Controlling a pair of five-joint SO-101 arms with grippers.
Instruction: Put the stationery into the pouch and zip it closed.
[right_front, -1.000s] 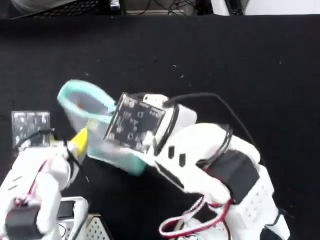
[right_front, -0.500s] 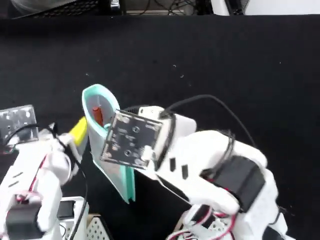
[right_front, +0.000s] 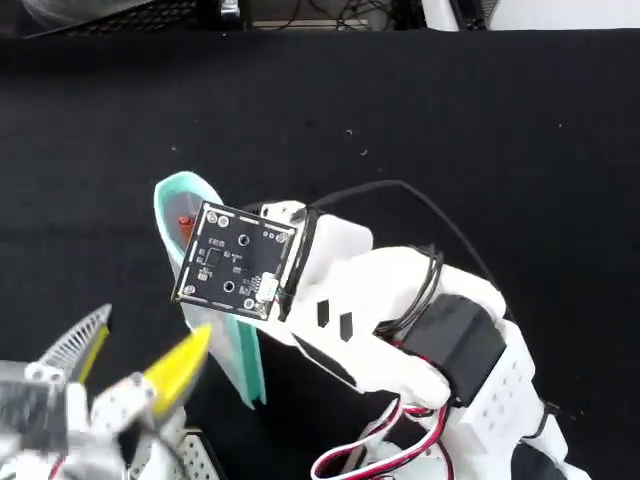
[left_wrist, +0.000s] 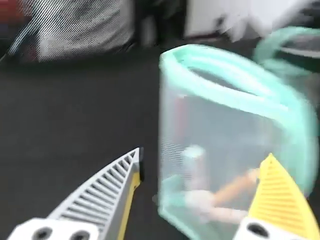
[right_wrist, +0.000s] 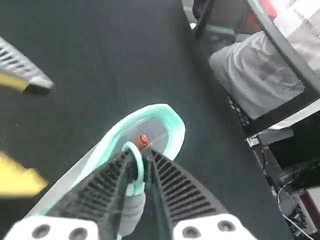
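Between the fingers of your right pincer sits the teal rim of the pouch. That pincer is clamped on the rim and holds the pouch with its mouth gaping. A red item lies inside, just past the fingertips. Your left pincer is spread wide and grips nothing. The pouch stands just ahead of its tips, nearer the yellow finger, and blurred stationery shows through the clear wall. To the outer side of each pincer, away from the pouch, you have bare black table. Past the pouch the black surface runs on to its far edge. Off the table beyond it stand a grey mesh chair and some cables.
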